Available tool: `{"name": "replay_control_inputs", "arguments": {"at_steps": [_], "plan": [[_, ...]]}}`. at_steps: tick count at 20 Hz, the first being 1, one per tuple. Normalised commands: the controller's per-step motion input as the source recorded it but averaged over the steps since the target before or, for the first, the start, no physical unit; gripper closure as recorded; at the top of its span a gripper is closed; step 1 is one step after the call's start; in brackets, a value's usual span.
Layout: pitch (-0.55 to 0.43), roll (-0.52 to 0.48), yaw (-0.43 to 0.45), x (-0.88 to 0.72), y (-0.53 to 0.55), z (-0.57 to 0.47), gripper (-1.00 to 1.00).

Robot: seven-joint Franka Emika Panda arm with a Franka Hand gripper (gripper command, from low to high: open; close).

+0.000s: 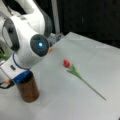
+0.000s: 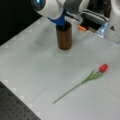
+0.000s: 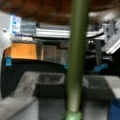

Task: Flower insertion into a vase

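Note:
A reddish-brown vase (image 1: 28,90) (image 2: 64,36) stands upright on the white table in both front views. My arm's wrist, with its blue ring (image 1: 22,77) (image 2: 58,20), hangs right over the vase's mouth and hides the fingers there. In the wrist view a thick green flower stem (image 3: 76,50) runs straight up the middle, and my gripper (image 3: 72,105) is shut on it, with brown vase wall blurred at the top. A second flower, a red tulip (image 1: 67,63) (image 2: 103,68) with a long thin stem, lies flat on the table apart from the vase.
A small orange object (image 1: 50,49) (image 2: 81,28) sits behind the vase near metal rails (image 2: 96,17). A dark perforated board (image 2: 12,107) borders the white table at a front view's bottom left. A green leaf (image 1: 3,56) shows at a front view's left edge.

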Motion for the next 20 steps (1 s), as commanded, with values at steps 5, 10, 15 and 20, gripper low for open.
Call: {"name": "replay_control_inputs", "arguments": {"at_steps": [5,10,15,20], "plan": [[-0.042,0.048,-0.160,0.26,0.04,-0.09,-1.00],[-0.003,0.030,-0.151,0.21,-0.02,0.03,-1.00],[-0.087,0.036,-0.179,0.25,-0.03,0.16,-1.00],[-0.425,0.013,-0.148,0.21,0.08,0.21,-1.00]]}}
